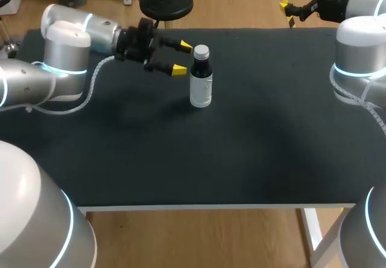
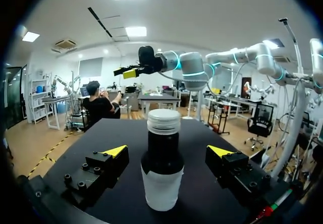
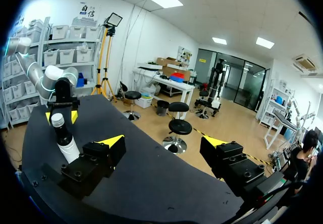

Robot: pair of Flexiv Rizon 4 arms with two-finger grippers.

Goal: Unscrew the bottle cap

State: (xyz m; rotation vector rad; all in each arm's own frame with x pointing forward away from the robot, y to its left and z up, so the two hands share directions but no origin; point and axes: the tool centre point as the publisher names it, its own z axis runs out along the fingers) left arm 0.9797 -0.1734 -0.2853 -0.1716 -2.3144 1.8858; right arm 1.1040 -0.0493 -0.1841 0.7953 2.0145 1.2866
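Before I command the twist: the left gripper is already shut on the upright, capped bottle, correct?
Not quite. The left gripper is open: the left wrist view shows its fingers standing apart from the bottle on both sides. The bottle does stand upright between them, with its cap on.

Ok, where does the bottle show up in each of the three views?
Head view: bottle upright on the table's far half, just off the left arm's fingers.
Left wrist view: bottle between its own open fingers, touching neither.
Right wrist view: bottle off to the left of its own fingers.
Shared landmark: the bottle's white cap between yellow fingertips.
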